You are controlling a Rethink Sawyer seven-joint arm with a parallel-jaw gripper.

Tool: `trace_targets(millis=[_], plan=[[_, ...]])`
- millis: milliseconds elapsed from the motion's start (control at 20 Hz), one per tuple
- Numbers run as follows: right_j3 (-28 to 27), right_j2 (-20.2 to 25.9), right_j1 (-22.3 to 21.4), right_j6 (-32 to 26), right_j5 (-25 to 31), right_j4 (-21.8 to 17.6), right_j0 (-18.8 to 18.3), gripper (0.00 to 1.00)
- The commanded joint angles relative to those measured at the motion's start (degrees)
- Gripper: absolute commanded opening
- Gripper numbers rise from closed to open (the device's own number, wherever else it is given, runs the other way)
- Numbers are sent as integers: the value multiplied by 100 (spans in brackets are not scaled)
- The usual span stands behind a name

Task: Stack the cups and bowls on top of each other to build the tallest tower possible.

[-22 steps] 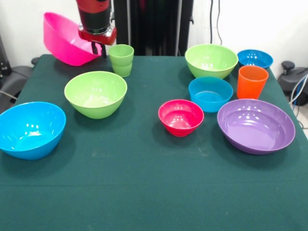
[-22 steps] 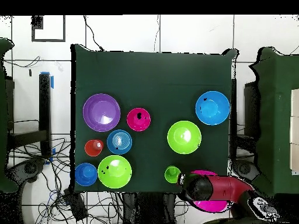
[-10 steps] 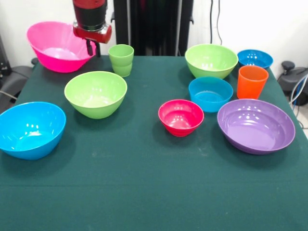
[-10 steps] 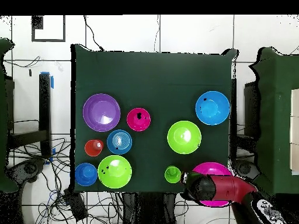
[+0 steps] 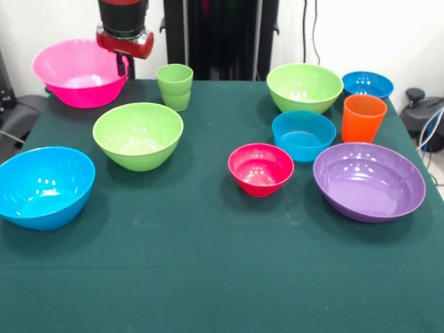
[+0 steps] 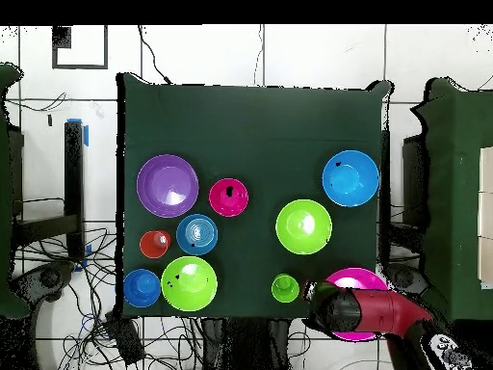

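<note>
Pink bowl (image 5: 76, 73) sits upright at the table's corner, my gripper (image 5: 123, 66) pinching its rim. I judge that grip suits carrying it; nothing's stacked yet

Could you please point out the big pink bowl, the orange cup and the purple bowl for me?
big pink bowl (image 5: 73, 76): front view, inner wall.
orange cup (image 5: 363, 119): front view, outer side.
purple bowl (image 5: 368, 182): front view, inside bottom.
</note>
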Motion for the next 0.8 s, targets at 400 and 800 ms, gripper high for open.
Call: trace_targets(millis=[400, 800], plan=[[293, 499, -368, -147, 48, -71, 257, 0], [407, 747, -467, -359, 245, 97, 70, 0]])
